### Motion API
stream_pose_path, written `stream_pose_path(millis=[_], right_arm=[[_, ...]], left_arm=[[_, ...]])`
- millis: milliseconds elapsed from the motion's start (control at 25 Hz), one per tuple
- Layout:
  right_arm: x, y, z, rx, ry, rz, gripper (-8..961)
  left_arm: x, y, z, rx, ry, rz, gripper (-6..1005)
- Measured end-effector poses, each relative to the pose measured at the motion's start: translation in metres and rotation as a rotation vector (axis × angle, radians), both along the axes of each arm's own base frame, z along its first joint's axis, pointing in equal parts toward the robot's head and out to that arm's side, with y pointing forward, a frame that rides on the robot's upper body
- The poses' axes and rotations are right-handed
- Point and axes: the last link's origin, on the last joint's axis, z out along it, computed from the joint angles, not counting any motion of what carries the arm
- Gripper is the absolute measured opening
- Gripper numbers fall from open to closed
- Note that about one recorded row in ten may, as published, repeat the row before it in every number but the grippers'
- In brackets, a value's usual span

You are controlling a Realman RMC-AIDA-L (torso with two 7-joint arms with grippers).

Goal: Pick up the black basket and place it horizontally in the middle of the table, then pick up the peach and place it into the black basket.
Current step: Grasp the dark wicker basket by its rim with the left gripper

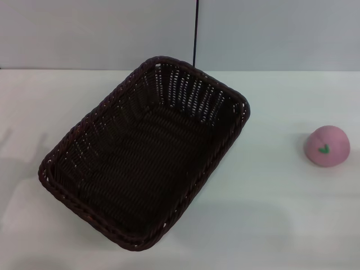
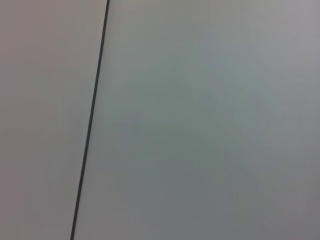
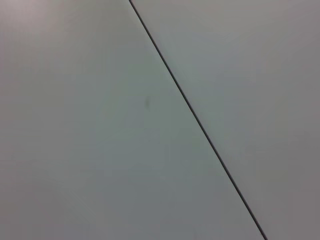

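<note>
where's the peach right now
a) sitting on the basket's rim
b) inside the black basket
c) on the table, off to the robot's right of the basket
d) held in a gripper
c: the peach rests on the white table, apart from the black basket, which lies skewed and holds nothing; no gripper is in view.

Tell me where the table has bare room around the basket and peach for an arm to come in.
Bare table runs between the black basket and the peach, and along the near edge on the right. The far-left corner behind the basket is bare too. Tightest is the near-left, where the basket's rim sits close to the frame edge. The basket lies diagonally and holds nothing. Neither gripper is in view.
</note>
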Motion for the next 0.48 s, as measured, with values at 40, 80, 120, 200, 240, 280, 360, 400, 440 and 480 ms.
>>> stream_pose_path(millis=[40, 80, 120, 200, 240, 280, 360, 400, 440, 480], right_arm=[[0.001, -0.001, 0.000, -0.002, 0.002, -0.005, 788], [0.001, -0.002, -0.001, -0.002, 0.002, -0.007, 788], [0.001, -0.003, -0.001, -0.002, 0.003, -0.008, 787], [0.001, -0.004, -0.001, -0.005, 0.010, -0.002, 787], [0.001, -0.004, -0.001, -0.009, 0.015, 0.001, 787], [0.001, -0.004, -0.001, -0.014, 0.022, 0.005, 787], [0.001, -0.003, -0.001, -0.020, 0.032, 0.010, 786], [0.001, -0.003, -0.002, -0.022, 0.033, 0.009, 786], [0.001, -0.003, -0.002, -0.024, 0.033, 0.007, 786], [0.001, -0.003, -0.003, -0.024, 0.034, 0.007, 786]], left_arm=[[0.000, 0.000, 0.000, 0.000, 0.000, 0.000, 806], [0.000, 0.000, 0.000, 0.000, 0.000, 0.000, 802], [-0.001, 0.002, 0.002, -0.001, -0.027, 0.006, 797], [-0.003, 0.000, 0.004, -0.012, -0.076, 0.010, 793], [-0.003, 0.000, 0.004, -0.012, -0.076, 0.010, 792], [-0.003, 0.000, 0.004, -0.012, -0.076, 0.010, 792], [-0.005, 0.005, 0.011, -0.061, -0.106, -0.016, 791], [-0.005, 0.005, 0.011, -0.061, -0.106, -0.016, 791], [-0.005, 0.007, 0.014, -0.080, -0.100, -0.031, 790], [-0.005, 0.007, 0.014, -0.080, -0.100, -0.031, 790]])
